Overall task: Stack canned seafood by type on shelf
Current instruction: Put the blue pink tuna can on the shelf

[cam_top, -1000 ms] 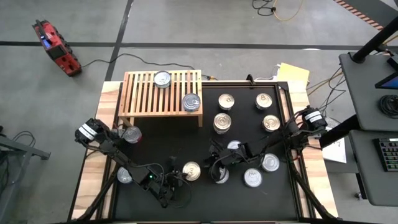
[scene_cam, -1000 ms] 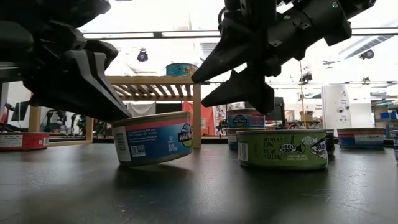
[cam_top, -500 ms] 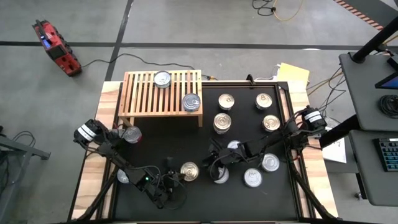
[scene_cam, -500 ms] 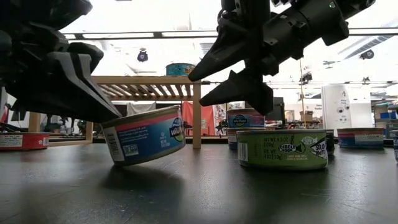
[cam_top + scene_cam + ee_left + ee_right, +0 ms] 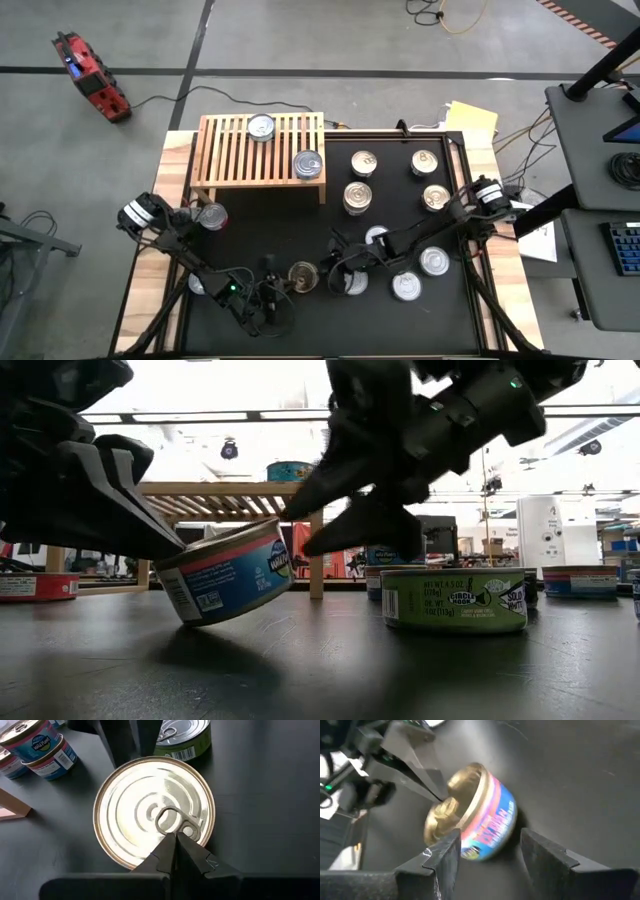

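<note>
The can (image 5: 225, 582) sits tilted near the front of the surface (image 5: 270, 225), its gold lid facing up and toward the left gripper (image 5: 175, 840), one bottom edge raised. That gripper is pressed together, its tips at the pull tab. The right gripper (image 5: 485, 847) hangs spread just beside the can. A green can (image 5: 455, 600) stands close by; the shelf (image 5: 225, 150) is well apart.

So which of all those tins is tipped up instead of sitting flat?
The blue-and-pink labelled tin at the table's front, under the left pincer. Its shut tips press on the lid, and one edge is lifted. The green-labelled tin beside it sits flat.
</note>
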Robot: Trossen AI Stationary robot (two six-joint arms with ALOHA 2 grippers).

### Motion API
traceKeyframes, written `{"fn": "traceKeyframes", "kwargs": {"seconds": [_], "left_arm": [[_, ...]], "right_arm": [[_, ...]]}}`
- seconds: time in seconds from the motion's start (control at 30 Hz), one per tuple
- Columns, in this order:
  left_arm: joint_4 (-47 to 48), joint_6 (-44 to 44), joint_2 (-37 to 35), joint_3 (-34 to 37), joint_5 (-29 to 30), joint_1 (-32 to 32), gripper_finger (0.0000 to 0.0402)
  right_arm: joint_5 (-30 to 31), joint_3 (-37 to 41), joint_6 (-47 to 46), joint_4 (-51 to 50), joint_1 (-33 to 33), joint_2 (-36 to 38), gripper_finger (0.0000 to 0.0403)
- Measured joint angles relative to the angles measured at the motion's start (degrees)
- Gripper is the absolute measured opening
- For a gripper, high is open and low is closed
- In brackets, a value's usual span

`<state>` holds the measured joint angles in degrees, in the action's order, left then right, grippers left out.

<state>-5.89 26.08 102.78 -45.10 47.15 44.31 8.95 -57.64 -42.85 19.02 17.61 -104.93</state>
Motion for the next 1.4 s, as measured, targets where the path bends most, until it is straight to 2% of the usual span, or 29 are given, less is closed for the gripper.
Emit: {"fn": "traceKeyframes", "kwargs": {"seconds": [0.17,0.4,0.53,0.8,0.97,1.13,1.4], "left_arm": [[-0.4,0.0,0.0,0.0,-0.4,0.5,0.0],[-0.8,0.1,0.1,0.2,-0.3,1.1,0.0],[-1.6,0.0,0.1,0.3,-0.2,1.1,0.0],[-1.9,0.5,0.1,0.5,0.0,1.0,0.0],[-2.3,1.7,0.1,0.6,0.7,1.0,0.0],[-2.3,1.7,0.1,0.7,0.5,1.0,0.0],[-2.5,3.4,0.0,0.9,-0.1,1.1,0.0]], "right_arm": [[-2.9,-4.6,0.0,-3.8,-0.4,-1.2,0.0196],[-3.4,-8.7,0.4,-9.3,-0.4,-1.8,0.0201],[-3.4,-8.7,0.2,-9.5,-0.4,-1.8,0.0224],[-3.5,-8.7,-3.7,-9.7,-0.6,-1.7,0.0302],[-3.6,-8.7,-4.4,-9.8,-1.1,-1.3,0.0337],[-4.8,-8.7,-6.1,-10.0,-1.2,-1.3,0.0354],[-5.1,-8.7,-9.8,-12.8,-1.1,-1.3,0.0355]]}}
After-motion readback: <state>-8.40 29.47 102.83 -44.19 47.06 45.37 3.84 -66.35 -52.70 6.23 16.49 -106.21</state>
